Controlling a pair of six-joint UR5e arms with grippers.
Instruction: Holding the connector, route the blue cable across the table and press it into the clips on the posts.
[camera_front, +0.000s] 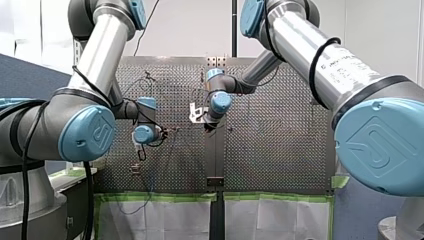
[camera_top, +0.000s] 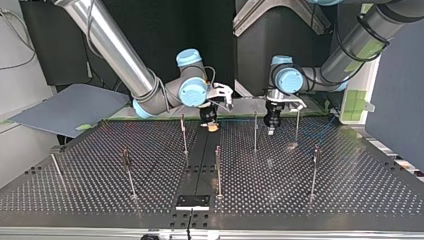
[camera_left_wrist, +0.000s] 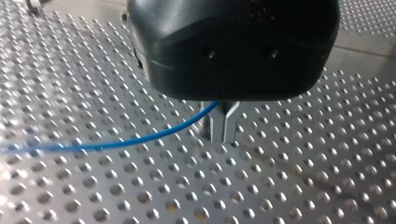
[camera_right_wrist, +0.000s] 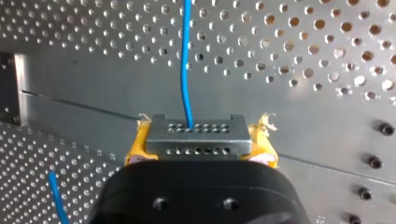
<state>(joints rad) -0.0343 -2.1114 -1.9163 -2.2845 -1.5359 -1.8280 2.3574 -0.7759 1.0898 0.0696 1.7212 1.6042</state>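
— Routing, at an early stage: clamped on the connector (camera_right_wrist: 198, 137) with the yellow pads (camera_right_wrist: 135, 151) of my right gripper (camera_top: 212, 125), low at the table's (camera_top: 350, 195) arm-side edge, near its middle seam.

— And the blue cable (camera_left_wrist: 140, 138)?

— Running straight out of the connector's holed face, then over the perforations to my left gripper (camera_left_wrist: 223, 133). Metal fingers narrowed right down there, pinching the cable just above the surface, also near the arm-side edge.

— Seated in any of the clips yet?

— Apparently not: thin posts (camera_top: 218, 170) standing apart across the table, nothing blue seen on them in the top view, though clips and cable too fine there to be certain.

— Next, then?

— Probably holding the connector steady as an anchor, lifting the pinched stretch to clip height, lining it over the nearest post and pressing down. Calls for some slack between the grippers and a gentle pull, to avoid tugging the wire out of the connector.
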